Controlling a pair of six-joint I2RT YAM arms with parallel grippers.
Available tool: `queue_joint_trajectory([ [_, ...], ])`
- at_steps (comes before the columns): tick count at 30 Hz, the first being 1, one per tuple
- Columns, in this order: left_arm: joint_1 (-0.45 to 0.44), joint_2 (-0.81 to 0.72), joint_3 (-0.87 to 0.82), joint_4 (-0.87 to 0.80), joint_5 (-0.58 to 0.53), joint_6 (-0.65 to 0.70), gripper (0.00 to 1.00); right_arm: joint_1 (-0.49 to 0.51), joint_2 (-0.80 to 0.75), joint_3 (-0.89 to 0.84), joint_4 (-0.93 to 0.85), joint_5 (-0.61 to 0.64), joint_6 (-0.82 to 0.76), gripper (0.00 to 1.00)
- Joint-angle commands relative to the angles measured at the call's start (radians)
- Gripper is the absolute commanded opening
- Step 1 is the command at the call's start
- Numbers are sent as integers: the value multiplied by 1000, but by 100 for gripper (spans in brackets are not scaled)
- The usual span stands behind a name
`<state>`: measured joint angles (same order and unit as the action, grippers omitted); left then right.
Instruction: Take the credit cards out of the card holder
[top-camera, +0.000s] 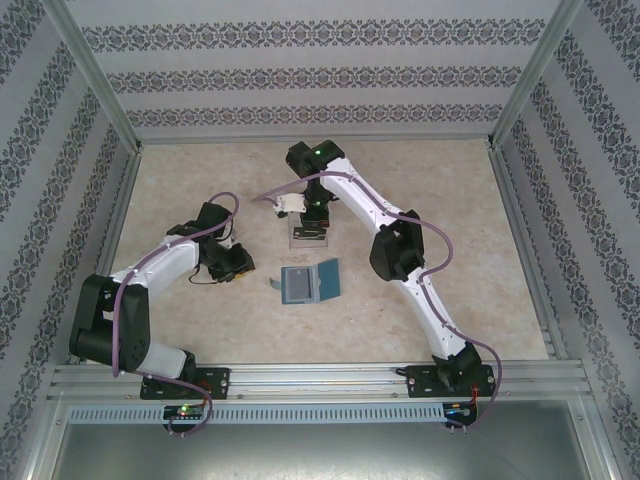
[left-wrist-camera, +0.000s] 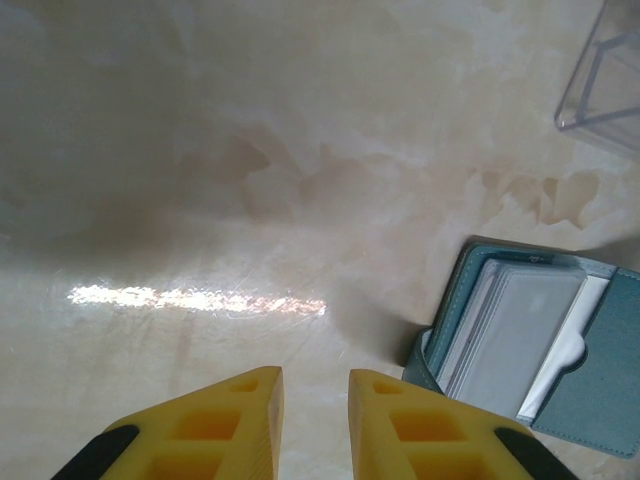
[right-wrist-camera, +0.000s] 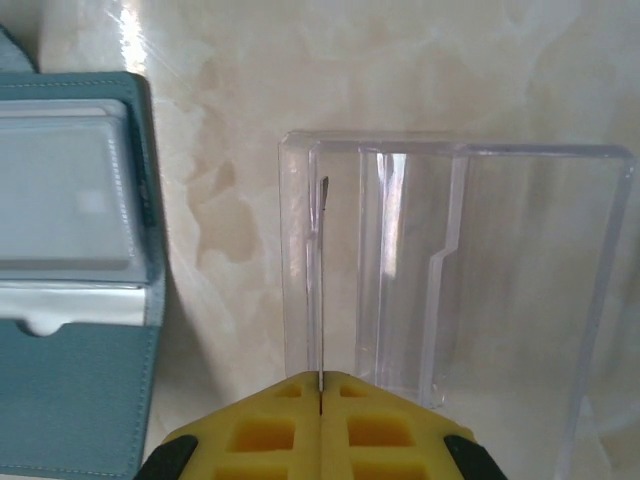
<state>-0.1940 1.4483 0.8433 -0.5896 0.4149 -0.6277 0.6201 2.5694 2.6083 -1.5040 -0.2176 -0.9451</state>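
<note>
The teal card holder (top-camera: 310, 283) lies open on the table between the arms. Clear plastic card sleeves sit in it, seen too in the right wrist view (right-wrist-camera: 60, 200). My right gripper (right-wrist-camera: 321, 378) is shut on one thin credit card (right-wrist-camera: 322, 280), seen edge-on and standing upright over the left end of the clear tray (right-wrist-camera: 600, 300). In the top view the right gripper (top-camera: 308, 222) hangs just behind the holder. My left gripper (left-wrist-camera: 315, 375) is open with nothing between its yellow fingers. It hovers over bare table just left of the card holder (left-wrist-camera: 590, 400).
The clear plastic tray (top-camera: 303, 237) stands behind the holder, and its corner shows at the top right of the left wrist view (left-wrist-camera: 600, 90). Patterned walls with metal frame rails enclose the beige table on three sides.
</note>
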Motion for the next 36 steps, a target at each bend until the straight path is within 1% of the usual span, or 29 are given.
queue_joint_trajectory([
  [1,14,-26,-15,14,7,11,24,12,39,-11,-65,-49,8,0],
  [8,13,-29,-21,16,7,10,24,15,57,-11,-81,-68,12,2],
  [14,13,-35,-27,12,9,11,24,22,63,-5,-77,-69,10,14],
  [16,14,-41,-27,11,10,11,24,20,63,4,-73,-59,10,16],
  [24,14,-54,-17,4,6,10,24,17,27,27,-41,3,8,20],
  [33,13,-63,-2,1,16,5,24,10,-35,27,9,83,6,21],
  [36,13,-66,4,2,27,3,24,9,-54,27,17,91,8,22],
])
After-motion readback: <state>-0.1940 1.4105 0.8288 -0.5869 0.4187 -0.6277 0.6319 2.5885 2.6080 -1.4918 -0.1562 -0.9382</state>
